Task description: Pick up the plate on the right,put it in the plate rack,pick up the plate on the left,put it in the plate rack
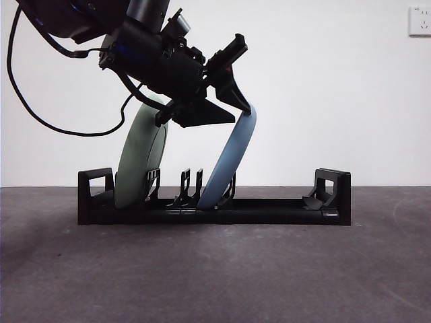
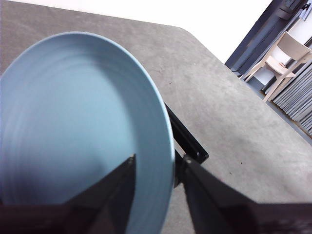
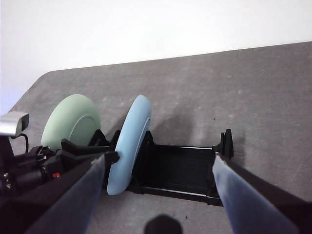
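The black plate rack (image 1: 269,212) lies across the table. A pale green plate (image 1: 138,161) stands upright in its left slots. A blue plate (image 1: 229,161) leans to the right in the middle slots, its lower edge down in the rack. My left gripper (image 1: 239,114) reaches in from the upper left and is opening around the blue plate's top rim; the left wrist view shows the blue plate (image 2: 78,122) with one jaw on each side of the rim. My right gripper (image 3: 158,161) is open, holds nothing and hangs above the rack (image 3: 180,170), out of the front view.
The right half of the rack, up to its loop-shaped end (image 1: 333,188), holds no plate. A black cable (image 1: 40,114) hangs from the left arm at the upper left. A wall socket (image 1: 419,20) sits far right.
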Controlling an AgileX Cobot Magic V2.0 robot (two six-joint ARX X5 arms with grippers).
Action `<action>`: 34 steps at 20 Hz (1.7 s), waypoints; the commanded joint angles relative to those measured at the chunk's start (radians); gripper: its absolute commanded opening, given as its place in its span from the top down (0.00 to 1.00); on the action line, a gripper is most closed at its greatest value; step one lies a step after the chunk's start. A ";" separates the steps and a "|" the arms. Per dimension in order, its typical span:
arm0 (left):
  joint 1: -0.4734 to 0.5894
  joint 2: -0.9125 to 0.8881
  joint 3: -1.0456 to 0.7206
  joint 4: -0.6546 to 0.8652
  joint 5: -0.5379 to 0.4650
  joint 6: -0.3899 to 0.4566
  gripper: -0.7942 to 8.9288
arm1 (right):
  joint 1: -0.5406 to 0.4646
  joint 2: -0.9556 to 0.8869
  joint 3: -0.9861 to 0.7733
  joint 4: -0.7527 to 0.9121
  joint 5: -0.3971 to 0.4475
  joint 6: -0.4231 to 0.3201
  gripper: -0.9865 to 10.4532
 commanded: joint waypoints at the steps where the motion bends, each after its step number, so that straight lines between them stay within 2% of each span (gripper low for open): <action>1: -0.001 0.008 0.001 0.006 0.005 0.016 0.71 | 0.000 0.001 -0.005 0.007 0.000 -0.008 0.59; 4: -0.008 0.007 0.005 0.011 0.014 0.015 0.53 | 0.000 0.001 -0.005 0.007 0.000 -0.008 0.59; 9: -0.024 -0.031 0.032 0.006 0.130 0.016 0.52 | 0.000 0.001 -0.005 0.005 0.000 -0.008 0.59; 11: -0.035 -0.062 0.039 0.003 0.163 0.036 0.57 | 0.000 0.001 -0.005 -0.001 0.000 -0.008 0.59; 12: -0.040 -0.085 0.042 -0.012 0.192 0.066 0.67 | 0.000 0.001 -0.005 -0.010 0.000 -0.010 0.59; 13: -0.040 -0.111 0.044 -0.034 0.220 0.101 0.84 | 0.000 0.001 -0.005 -0.021 0.000 -0.021 0.64; 14: -0.040 -0.135 0.045 -0.060 0.237 0.135 0.96 | 0.000 0.001 -0.005 -0.034 0.001 -0.035 0.71; 16: -0.040 -0.201 0.045 -0.143 0.229 0.210 0.93 | 0.000 0.001 -0.005 -0.064 0.003 -0.057 0.91; 18: -0.041 -0.269 0.045 -0.243 0.188 0.293 0.93 | 0.000 0.001 -0.005 -0.080 0.004 -0.069 0.92; 22: -0.044 -0.426 0.045 -0.474 -0.008 0.455 0.93 | 0.001 0.001 -0.005 -0.097 0.004 -0.090 0.92; 24: -0.044 -0.501 0.045 -0.575 -0.113 0.489 0.93 | 0.003 0.001 -0.005 -0.099 0.004 -0.111 0.92; 29: -0.018 -0.673 0.041 -0.815 -0.359 0.557 0.93 | 0.016 -0.017 -0.046 -0.079 0.021 -0.113 0.92; 31: 0.034 -0.761 -0.006 -0.863 -0.361 0.558 0.93 | 0.043 -0.073 -0.134 -0.023 0.083 -0.113 0.92; 34: 0.094 -0.933 -0.179 -0.846 -0.363 0.550 0.93 | 0.098 -0.200 -0.292 0.057 0.166 -0.098 0.92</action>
